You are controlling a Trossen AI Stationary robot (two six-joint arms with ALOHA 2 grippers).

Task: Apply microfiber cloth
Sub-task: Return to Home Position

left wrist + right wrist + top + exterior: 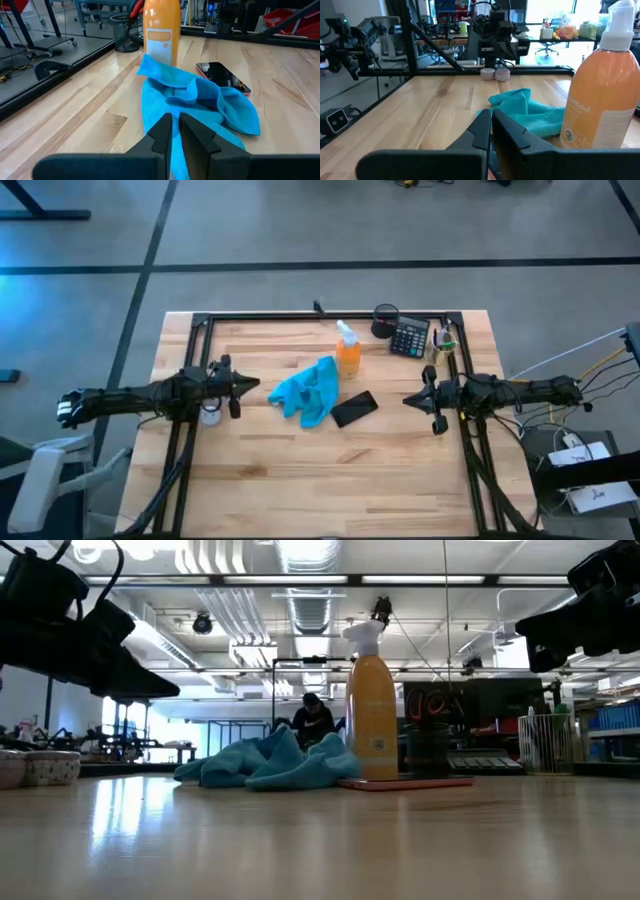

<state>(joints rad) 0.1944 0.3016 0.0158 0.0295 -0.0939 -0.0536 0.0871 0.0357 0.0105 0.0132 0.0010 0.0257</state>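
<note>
Fingers [161,134] of the left gripper [248,388] are pressed nearly together with only a thin slit between them, holding nothing. The right gripper [408,399] is closed too, also empty. Both hang above the table [300,480], 1 on each side, the left one close to the cloth.

The microfiber cloth [308,392] lies crumpled mid-table between the 2 grippers, just in front of the orange spray bottle [348,352]. Its edge lies against the black phone [354,408], seemingly over 1 corner.

The step in hand looks like parking the arms. To do it well:
- Draw each arm straight back along its own side.
- Keep height, so no fingertip drags a fold of cloth.
- The left tips point right at the cloth, so retract before any drop.
- Keep the right arm clear of the upright bottle, which would tip easily.
- Leave the fingers closed.
</note>
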